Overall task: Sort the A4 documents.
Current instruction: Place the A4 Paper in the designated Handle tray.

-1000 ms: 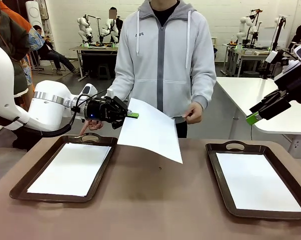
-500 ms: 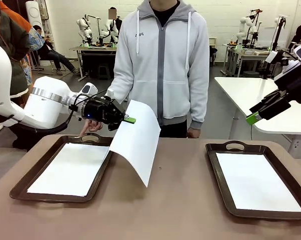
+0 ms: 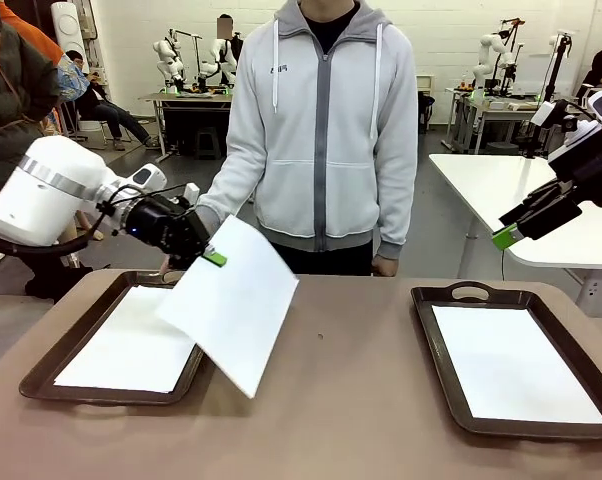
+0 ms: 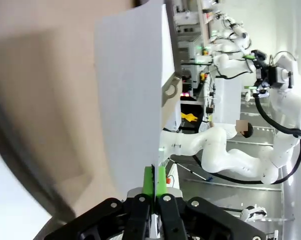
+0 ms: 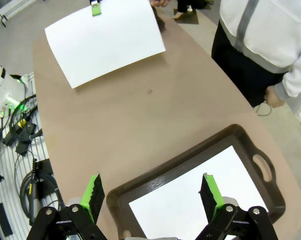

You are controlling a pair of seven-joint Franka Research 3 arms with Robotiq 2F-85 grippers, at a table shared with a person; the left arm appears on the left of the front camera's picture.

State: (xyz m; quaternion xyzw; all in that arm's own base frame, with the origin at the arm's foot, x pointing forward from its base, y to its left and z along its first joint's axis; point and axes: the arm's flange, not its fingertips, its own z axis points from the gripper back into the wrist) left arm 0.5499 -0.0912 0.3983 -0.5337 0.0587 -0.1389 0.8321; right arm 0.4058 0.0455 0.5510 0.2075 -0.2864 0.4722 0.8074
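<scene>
Front view: the left arm reaches in from the left side, its forearm angled down toward the table, and the left gripper [image 3: 213, 257] is clenched on the upper edge of a white A4 sheet [image 3: 236, 305]. This held sheet hangs tilted above the table [image 3: 331, 400], its left part over the right rim of the left tray [image 3: 41, 375] and its lowest corner pointing down toward the bare tabletop just right of that tray. A second sheet [image 3: 121, 345] lies flat on the floor of the left tray. A third sheet [image 3: 511, 365] lies flat in the right tray [image 3: 436, 385] at the right side of the table. The right arm is raised at the far right, well above the right tray, with the right gripper [image 3: 516, 228] released, its jaws spread wide and nothing between them. A person in a grey zip hoodie [image 3: 326, 120] stands at the far side of the table, arms lowered, one hand [image 3: 384, 265] at the table edge.

Left wrist view: the two green pads [image 4: 148, 182] press together on the edge of the held sheet [image 4: 133, 100], which extends away from the fingers.

Right wrist view: the green fingertips [image 5: 94, 192] stand far apart above the near end of the right tray [image 5: 190, 160] and its sheet [image 5: 190, 202]; the held sheet [image 5: 105, 40] shows at the far left of the table.
</scene>
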